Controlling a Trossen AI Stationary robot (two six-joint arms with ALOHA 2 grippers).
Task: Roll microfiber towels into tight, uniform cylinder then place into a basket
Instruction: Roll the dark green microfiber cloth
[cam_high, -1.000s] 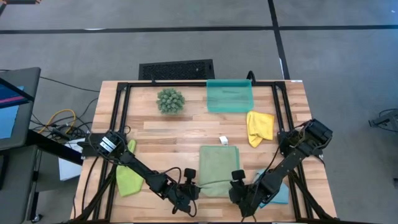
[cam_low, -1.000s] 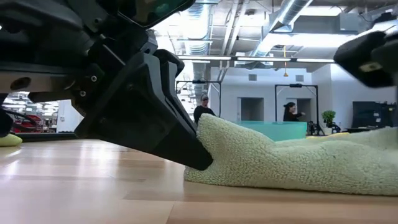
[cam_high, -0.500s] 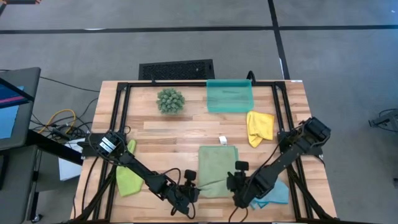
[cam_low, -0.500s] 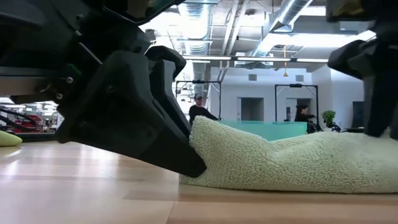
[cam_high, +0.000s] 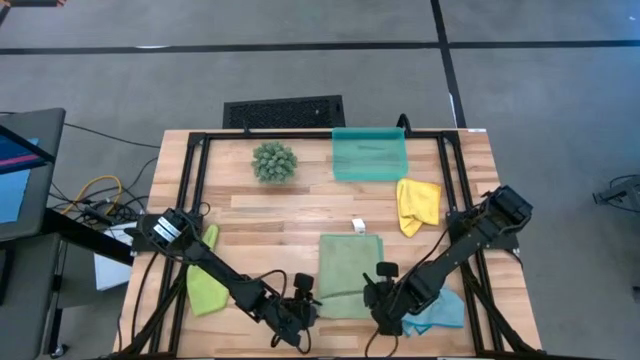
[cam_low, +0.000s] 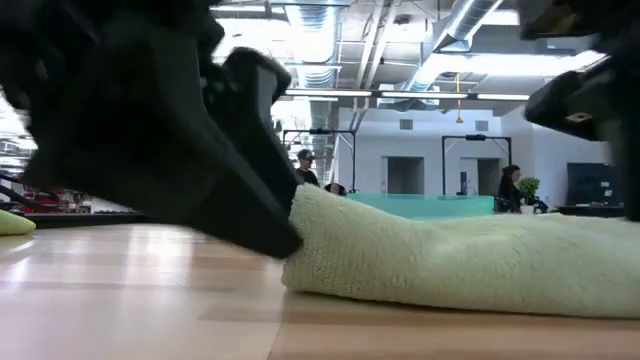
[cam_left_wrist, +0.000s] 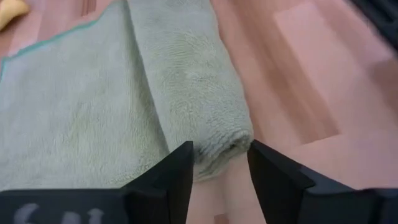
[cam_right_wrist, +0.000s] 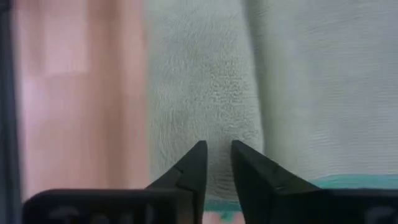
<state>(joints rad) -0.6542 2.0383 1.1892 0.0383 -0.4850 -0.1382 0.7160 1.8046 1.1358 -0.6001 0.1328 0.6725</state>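
While four towels are counted on table (cam_high: 260, 215), sage green towel (cam_high: 348, 272), part-rolled, is flanked by left gripper (cam_high: 306, 300) and right gripper (cam_high: 375, 293), both slightly parted; one basket (cam_high: 369, 156) far beyond.
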